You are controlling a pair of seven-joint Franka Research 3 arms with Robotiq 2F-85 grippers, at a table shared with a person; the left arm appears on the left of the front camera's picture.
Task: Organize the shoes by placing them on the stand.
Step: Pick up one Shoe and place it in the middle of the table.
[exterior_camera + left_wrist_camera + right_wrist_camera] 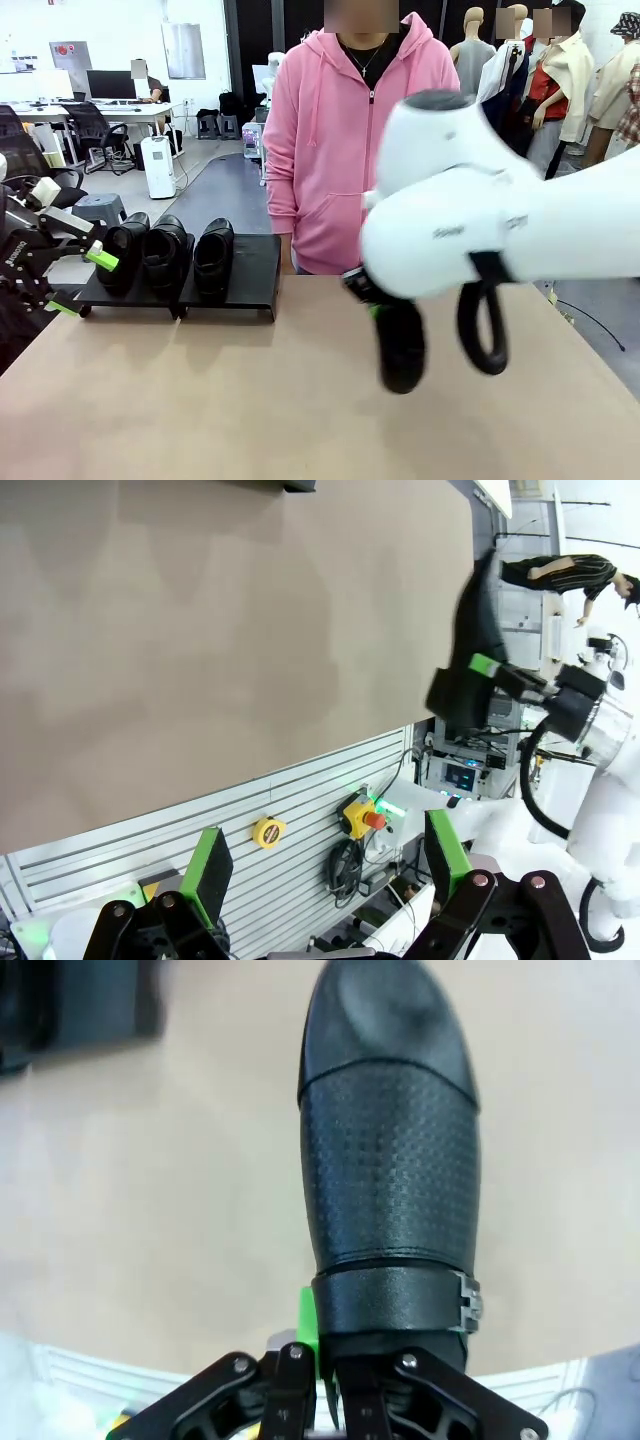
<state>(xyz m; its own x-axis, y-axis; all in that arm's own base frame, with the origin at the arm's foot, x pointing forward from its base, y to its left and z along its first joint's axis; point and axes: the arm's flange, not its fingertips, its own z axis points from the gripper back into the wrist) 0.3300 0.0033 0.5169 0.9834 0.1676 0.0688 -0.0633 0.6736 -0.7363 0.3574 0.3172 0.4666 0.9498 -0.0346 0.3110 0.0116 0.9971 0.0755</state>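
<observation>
Three shoes (168, 255) on stand (250, 275), far-left of tan desk (300, 400); person in pink hoodie (345, 140) behind. Right fingers (325, 1365) clamp fourth shoe (390, 1160) mid-desk. Left fingers (100, 258) wide, beside stand.

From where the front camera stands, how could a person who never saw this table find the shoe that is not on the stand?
Start at the big white right arm filling the picture's right side. Below it, the right gripper is shut on a black shoe held roughly level above the bare brown table. The other three shoes sit together on the black stand at far left.
</observation>
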